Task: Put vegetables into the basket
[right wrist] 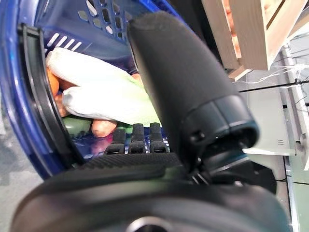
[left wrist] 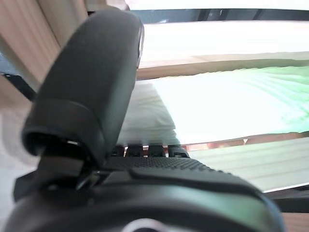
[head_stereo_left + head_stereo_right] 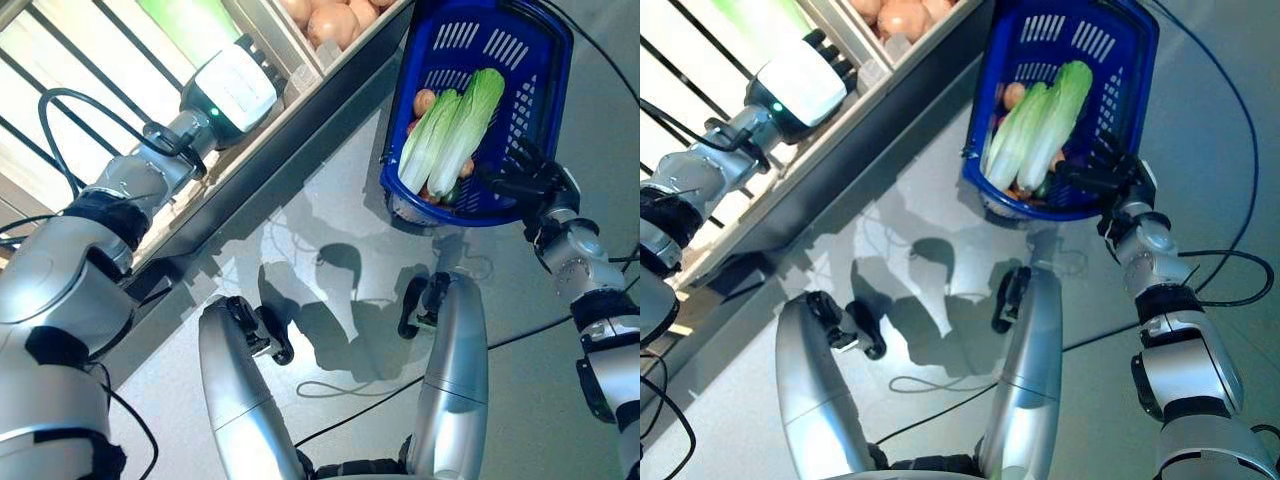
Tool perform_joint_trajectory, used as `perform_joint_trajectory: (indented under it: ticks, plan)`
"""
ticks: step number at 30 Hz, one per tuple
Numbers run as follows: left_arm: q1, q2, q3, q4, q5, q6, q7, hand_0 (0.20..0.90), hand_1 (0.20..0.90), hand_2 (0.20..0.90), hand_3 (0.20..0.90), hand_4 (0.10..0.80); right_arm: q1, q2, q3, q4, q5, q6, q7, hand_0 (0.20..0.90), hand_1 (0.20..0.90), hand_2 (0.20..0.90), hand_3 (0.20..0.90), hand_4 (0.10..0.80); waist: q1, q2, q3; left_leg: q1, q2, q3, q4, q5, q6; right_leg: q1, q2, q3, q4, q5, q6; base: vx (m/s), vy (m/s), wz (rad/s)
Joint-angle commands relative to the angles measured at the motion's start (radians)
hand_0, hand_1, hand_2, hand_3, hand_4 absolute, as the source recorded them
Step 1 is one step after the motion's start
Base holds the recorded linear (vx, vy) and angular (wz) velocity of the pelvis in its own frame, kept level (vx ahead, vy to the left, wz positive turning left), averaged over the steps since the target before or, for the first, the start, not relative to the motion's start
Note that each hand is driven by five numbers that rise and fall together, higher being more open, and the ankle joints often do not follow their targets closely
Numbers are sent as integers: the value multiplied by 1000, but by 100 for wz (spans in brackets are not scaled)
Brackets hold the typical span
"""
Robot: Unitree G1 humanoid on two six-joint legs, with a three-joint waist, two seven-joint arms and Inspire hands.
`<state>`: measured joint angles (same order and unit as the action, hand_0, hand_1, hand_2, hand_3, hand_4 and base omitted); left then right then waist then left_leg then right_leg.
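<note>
Fingers of the right hand (image 3: 527, 178) reach open over the basket (image 3: 545, 100) rim, cabbages (image 3: 455, 125) already inside; the left hand (image 3: 232, 88) reaches into the shelf (image 3: 330, 70), its fingers hidden.

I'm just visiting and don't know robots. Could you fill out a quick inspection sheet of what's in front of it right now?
Surface: grey floor, bare beside the shelf.
Job's things: blue basket holds two pale green leafy cabbages, side by side, over small orange and reddish vegetables.
Clutter: nothing seen.
Hands: right hand open over the basket's near rim; left hand reaches into the shelf, its fingers hidden from the head views, with something pale green past them.
Cables: leaving out the robot's own, thin white wires near the shelf.
Surroundings: wooden produce shelf with a bin of onions.
</note>
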<state>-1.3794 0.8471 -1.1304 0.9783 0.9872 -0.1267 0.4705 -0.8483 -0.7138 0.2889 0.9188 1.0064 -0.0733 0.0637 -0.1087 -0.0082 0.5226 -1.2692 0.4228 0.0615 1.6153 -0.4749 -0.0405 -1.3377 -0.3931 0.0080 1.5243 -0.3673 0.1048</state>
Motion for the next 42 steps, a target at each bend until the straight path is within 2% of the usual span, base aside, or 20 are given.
perform_joint_trajectory:
  ticks: [1,2,4,7,15,18,21,24,28,35,38,39,42]
  plan:
    - [-19,44,-63,38,-37,8,-171,702,702,702,702,668,13,-52,-98,-92,69,-49,3,900,900,900,900,800,-29,-4,-36,-43,24,-94,-78,-45,-117,12,-81,61,-28,-6,59,53,17,-1]
    - [-11,45,-59,38,-54,17,-188,300,300,300,300,400,15,-50,-100,-98,68,-46,0,900,900,900,900,800,-28,-5,-38,-42,23,-94,-77,-44,-115,12,-81,61,-26,-6,58,58,12,-3]
    - [7,52,-42,38,-114,38,-226,300,300,300,300,400,27,-46,-109,-121,61,-39,-1,900,900,900,900,800,-26,-5,-47,-32,20,-91,-78,-43,-110,19,-83,59,-26,-5,55,58,4,0]
    - [32,55,-15,45,-133,28,-215,300,300,300,300,400,40,-29,-112,-142,41,-33,-6,900,900,900,900,800,-24,-7,-63,-12,20,-84,-91,-33,-102,38,-87,47,-35,0,52,52,7,0]
    - [89,81,44,34,-139,-31,-123,300,300,300,300,400,86,-4,-121,-204,-10,-39,-12,900,900,900,900,800,-21,-10,-124,115,35,-37,-160,-3,-85,166,-100,-4,-94,11,47,69,-3,3]
    - [113,94,65,30,-225,-17,-105,300,300,300,300,400,104,6,-126,-213,-4,-29,1,900,900,900,900,800,-20,-9,-149,183,40,-11,-198,8,-79,235,-100,-25,-126,11,46,65,-8,9]
    - [139,101,87,40,-223,-40,-79,300,300,300,300,400,115,14,-133,-203,11,-36,20,900,900,900,900,800,-19,-7,-167,238,42,9,-239,18,-76,296,-98,-43,-169,13,48,56,-19,3]
    - [167,112,102,44,-285,-67,-1,300,300,300,300,400,114,20,-120,-203,-5,-40,27,900,900,900,900,800,-16,-3,-200,340,27,51,-334,50,-78,400,-83,-76,-271,27,52,32,-12,2]
    - [183,126,127,40,-328,-92,42,300,300,300,300,400,120,15,-112,-206,-9,-40,31,900,900,900,900,800,-12,3,-218,417,9,77,-414,75,-78,468,-73,-92,-343,42,54,36,1,-1]
    - [246,153,234,-19,-454,-168,106,300,300,300,300,400,159,23,-111,-267,-52,-80,18,900,900,900,900,800,8,3,-252,583,-18,115,-598,129,-84,629,-65,-126,-501,72,47,69,-31,4]
    - [292,152,324,-80,-527,-215,123,300,300,300,300,400,186,45,-114,-305,-100,-95,31,900,900,900,900,800,20,2,-271,653,-18,123,-667,141,-89,697,-79,-145,-552,78,48,59,-37,2]
    - [297,152,330,-85,-540,-217,124,300,300,300,300,400,187,46,-112,-307,-101,-102,40,900,900,900,900,800,20,2,-271,659,-19,124,-673,143,-89,702,-80,-146,-556,80,48,34,-35,-1]
    - [385,124,460,-146,-680,-290,110,300,300,300,300,400,215,69,-95,-365,-149,-135,113,900,900,900,900,800,33,-1,-294,760,-31,148,-785,175,-92,794,-81,-172,-634,98,54,20,-50,-2]
